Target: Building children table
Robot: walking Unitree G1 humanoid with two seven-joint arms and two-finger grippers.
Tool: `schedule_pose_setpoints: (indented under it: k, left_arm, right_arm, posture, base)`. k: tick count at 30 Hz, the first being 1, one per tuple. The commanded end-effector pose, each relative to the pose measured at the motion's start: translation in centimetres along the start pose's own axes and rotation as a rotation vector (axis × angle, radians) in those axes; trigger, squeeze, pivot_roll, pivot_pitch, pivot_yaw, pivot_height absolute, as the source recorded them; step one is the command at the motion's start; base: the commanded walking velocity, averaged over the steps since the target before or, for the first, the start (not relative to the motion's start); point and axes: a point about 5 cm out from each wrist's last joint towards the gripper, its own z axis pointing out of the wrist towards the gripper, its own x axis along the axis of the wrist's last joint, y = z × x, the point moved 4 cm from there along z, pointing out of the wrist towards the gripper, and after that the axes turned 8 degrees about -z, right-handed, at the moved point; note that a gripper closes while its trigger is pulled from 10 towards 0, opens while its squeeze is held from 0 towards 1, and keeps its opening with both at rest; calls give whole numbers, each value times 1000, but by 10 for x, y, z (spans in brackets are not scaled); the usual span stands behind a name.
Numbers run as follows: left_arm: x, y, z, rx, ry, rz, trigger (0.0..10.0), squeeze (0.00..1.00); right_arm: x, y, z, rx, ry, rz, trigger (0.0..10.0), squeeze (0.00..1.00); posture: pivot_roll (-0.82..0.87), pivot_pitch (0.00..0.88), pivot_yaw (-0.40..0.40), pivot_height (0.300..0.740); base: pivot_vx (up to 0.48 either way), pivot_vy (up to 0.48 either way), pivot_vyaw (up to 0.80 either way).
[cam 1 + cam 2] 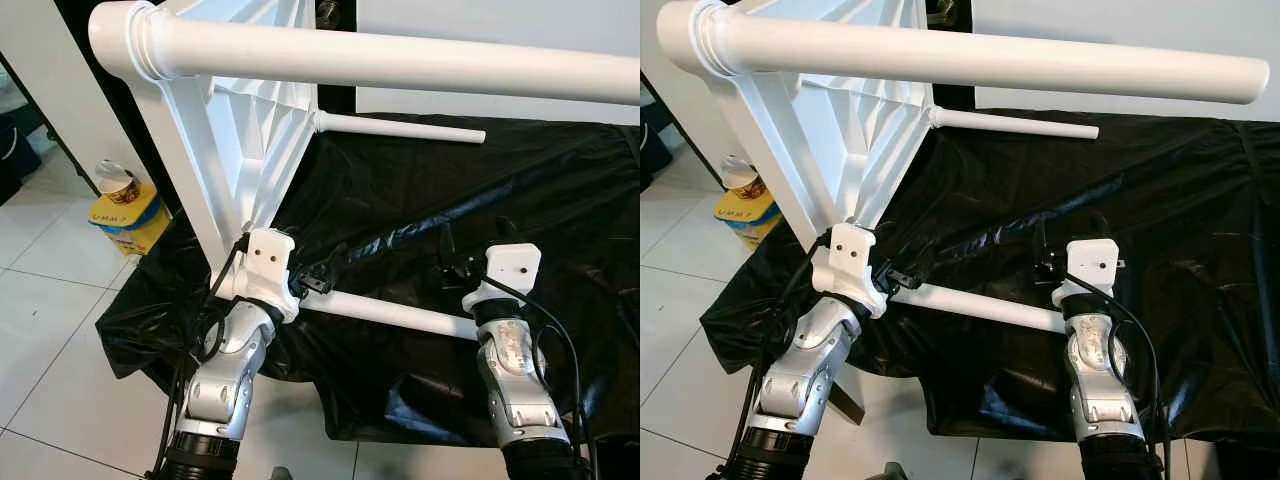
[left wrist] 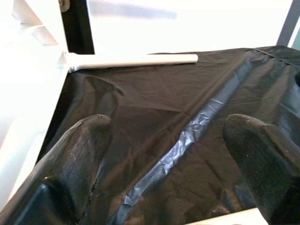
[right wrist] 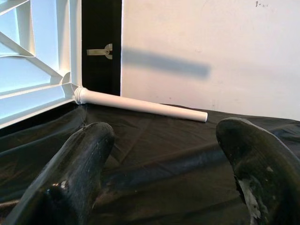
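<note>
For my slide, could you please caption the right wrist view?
Open right claw above black plastic sheet, facing the upturned white plastic tabletop and its attached white tubular leg.

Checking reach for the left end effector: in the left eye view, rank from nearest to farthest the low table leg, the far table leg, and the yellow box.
From the left end effector:
1. Low table leg, just right.
2. Far table leg, beyond.
3. Yellow box, on floor at left; clearly farthest.
</note>
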Motion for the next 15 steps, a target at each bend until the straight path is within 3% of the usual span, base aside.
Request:
schedule_pose_setpoints:
  k: [1, 8, 15]
  left_arm:
    - [-6, -4, -1, 31, -23, -12, 10000, 0]
    - [-11, -1, -5, 27, -26, -2, 10000, 0]
    - [-9, -4, -4, 51, -10, -12, 10000, 0]
  right_arm:
    - [-1, -3, -1, 2, -1, 1, 10000, 0]
    - [-6, 5, -3, -43, -32, 9, 10000, 0]
    - [-12, 11, -6, -59, -65, 2, 10000, 0]
  posture:
    - [43, 23, 44, 740]
    - [41, 25, 11, 740]
    - [32, 17, -1, 740]
  base:
    - [0, 0, 0]
    - [0, 0, 0]
    - [0, 0, -800]
